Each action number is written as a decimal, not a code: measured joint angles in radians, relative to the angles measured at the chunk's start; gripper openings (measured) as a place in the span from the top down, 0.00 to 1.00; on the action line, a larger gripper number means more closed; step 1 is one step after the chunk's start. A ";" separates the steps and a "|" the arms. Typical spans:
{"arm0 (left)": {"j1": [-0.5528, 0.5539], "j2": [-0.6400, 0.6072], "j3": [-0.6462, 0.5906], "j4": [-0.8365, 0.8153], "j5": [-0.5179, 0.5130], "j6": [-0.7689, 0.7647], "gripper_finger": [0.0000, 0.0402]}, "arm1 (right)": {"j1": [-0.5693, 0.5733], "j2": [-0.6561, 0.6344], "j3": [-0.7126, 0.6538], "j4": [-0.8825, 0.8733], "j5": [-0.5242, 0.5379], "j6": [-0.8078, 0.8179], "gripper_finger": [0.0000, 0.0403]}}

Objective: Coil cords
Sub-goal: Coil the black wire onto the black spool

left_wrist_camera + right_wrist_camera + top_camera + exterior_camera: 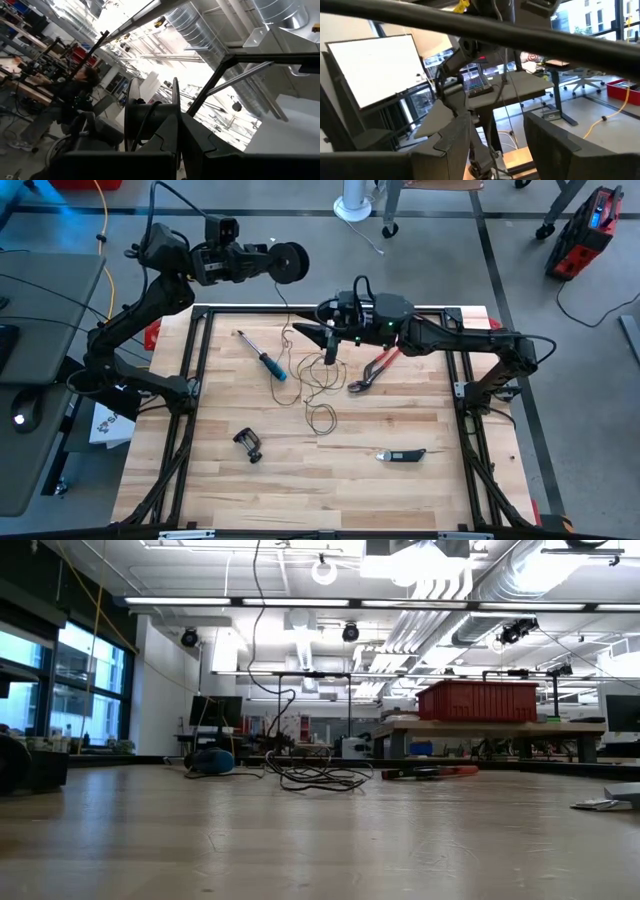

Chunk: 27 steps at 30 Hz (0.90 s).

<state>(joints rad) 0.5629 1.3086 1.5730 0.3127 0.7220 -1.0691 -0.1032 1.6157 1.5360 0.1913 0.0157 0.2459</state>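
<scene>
Aloft — reel [289, 262] in left fingers [165, 135], cord [316, 385] trailing.

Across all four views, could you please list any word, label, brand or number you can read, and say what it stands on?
None can be read.
Whiteboard: blank.
Red bin: no legible label.
Red case on the floor: any markings too small to read.
Reel in the left end effector: plain black, no text visible.

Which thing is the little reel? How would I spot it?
Look above the wooden table's far edge, where the left arm reaches. The left gripper holds the small round black reel up in the air. It is the only disc, with a thin dark cord trailing down.
</scene>
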 joint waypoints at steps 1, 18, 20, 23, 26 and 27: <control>0.000 0.000 0.000 0.000 -0.002 0.000 1.00 | 0.000 0.000 0.000 0.000 -0.001 0.000 0.56; -0.001 0.002 0.000 -0.008 -0.041 0.029 1.00 | -0.010 0.053 0.000 0.061 -0.016 0.016 0.66; -0.001 0.002 0.000 -0.012 -0.043 0.032 1.00 | -0.010 0.055 0.000 0.060 -0.017 0.016 0.67; 0.000 0.002 0.000 -0.011 -0.047 0.034 1.00 | -0.010 0.055 0.000 0.058 -0.020 0.011 0.69; 0.000 0.002 0.000 -0.011 -0.051 0.034 1.00 | -0.003 0.055 0.000 0.052 -0.020 -0.011 0.78; 0.001 0.002 0.000 -0.011 -0.052 0.034 1.00 | 0.000 0.055 0.000 0.052 -0.020 -0.020 0.82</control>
<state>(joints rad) 0.5635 1.3109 1.5730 0.3017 0.6702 -1.0348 -0.1030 1.6703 1.5364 0.2436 -0.0040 0.2259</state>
